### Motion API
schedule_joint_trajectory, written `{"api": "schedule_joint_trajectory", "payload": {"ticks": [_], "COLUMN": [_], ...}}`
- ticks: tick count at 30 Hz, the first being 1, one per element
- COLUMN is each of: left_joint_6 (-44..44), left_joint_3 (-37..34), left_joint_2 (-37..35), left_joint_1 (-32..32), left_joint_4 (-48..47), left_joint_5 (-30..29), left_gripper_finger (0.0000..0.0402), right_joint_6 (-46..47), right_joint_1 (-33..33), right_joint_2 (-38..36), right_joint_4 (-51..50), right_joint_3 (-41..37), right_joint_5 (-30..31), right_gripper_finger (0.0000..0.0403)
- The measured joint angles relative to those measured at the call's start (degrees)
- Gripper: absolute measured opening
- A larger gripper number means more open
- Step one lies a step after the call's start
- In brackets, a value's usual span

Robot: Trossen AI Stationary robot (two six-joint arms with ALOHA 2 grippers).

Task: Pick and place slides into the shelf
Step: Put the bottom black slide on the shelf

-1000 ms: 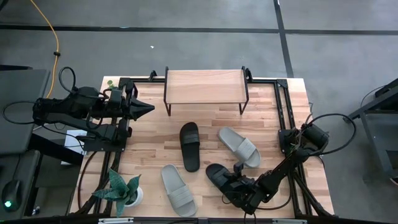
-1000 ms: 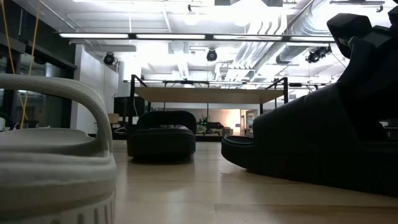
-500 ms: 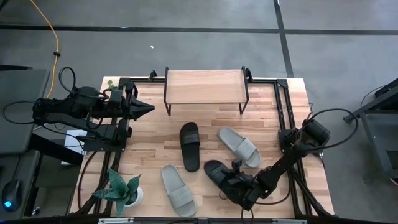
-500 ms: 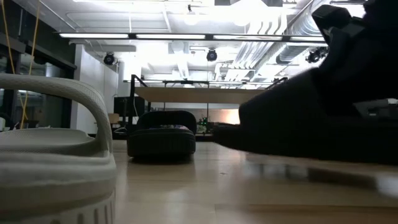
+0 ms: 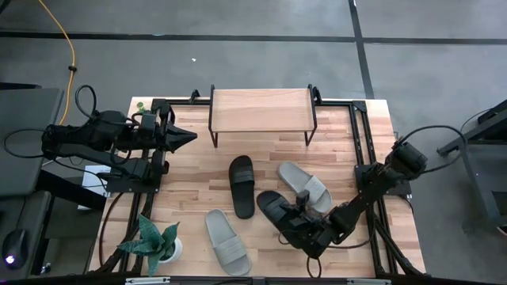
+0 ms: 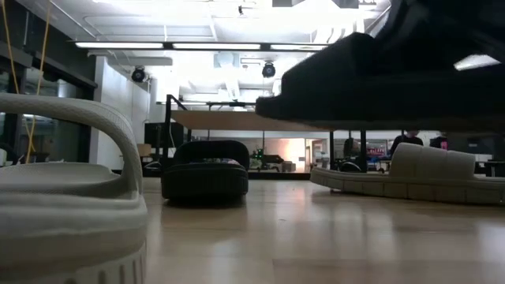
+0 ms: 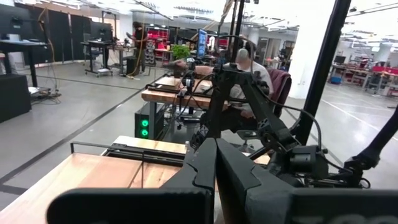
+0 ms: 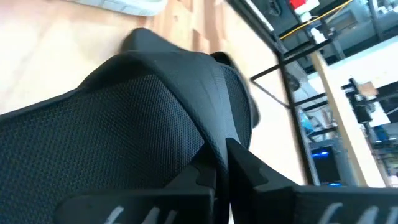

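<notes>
The place is a large robotics lab or workshop. The left wrist view shows a wide hall with a grey concrete floor (image 7: 74, 112), rows of workbenches (image 7: 168, 93) carrying other arm rigs (image 7: 249, 99), and a seated person (image 7: 249, 65). The low view shows exposed ceiling ducts (image 6: 339, 59) and strip lights (image 6: 197, 46) at upper centre.

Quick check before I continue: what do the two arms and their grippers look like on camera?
Both arms are dark, jointed metal with looping black cables. The left gripper tapers to a narrow black point. The right gripper has blocky black housing and flat, angular black fingers. White markings show on the right gripper.
</notes>
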Motion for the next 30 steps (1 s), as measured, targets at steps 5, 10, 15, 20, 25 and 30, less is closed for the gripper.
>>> {"api": "schedule_joint_trajectory", "payload": {"ticks": [5, 10, 15, 20, 25, 30], "left_joint_6": [-0.01, -0.01, 1.92, 2.35, 2.35, 2.35], "left_joint_3": [0.00, 0.00, 0.00, 0.00, 0.00, 0.00], "left_joint_2": [-0.01, 0.00, 0.00, 0.00, 0.21, 0.70], "left_joint_1": [0.00, 0.01, 0.00, 0.01, 0.01, 0.00], "left_joint_4": [0.00, -0.06, -0.09, -0.68, -2.35, -3.44], "left_joint_5": [-0.47, -0.94, -1.62, -1.62, -1.60, -1.60], "left_gripper_finger": [0.0001, 0.0001, 0.0001, 0.0001, 0.0001, 0.0001], "right_joint_6": [-2.23, -2.33, -4.68, -6.51, -11.63, -14.97], "right_joint_1": [-1.90, -3.93, -5.74, -8.28, -11.05, -14.50], "right_joint_2": [-1.99, -4.34, -7.38, -11.51, -14.79, -17.80], "right_joint_4": [-1.84, -4.19, -5.35, -5.95, -6.74, -6.75], "right_joint_3": [0.00, 0.00, 0.02, 0.04, 0.07, 0.07], "right_joint_5": [0.49, 2.16, 4.47, 4.76, 6.89, 7.40], "right_gripper_finger": [0.0000, 0.0000, 0.0000, 0.0000, 0.0000, 0.0000]}}
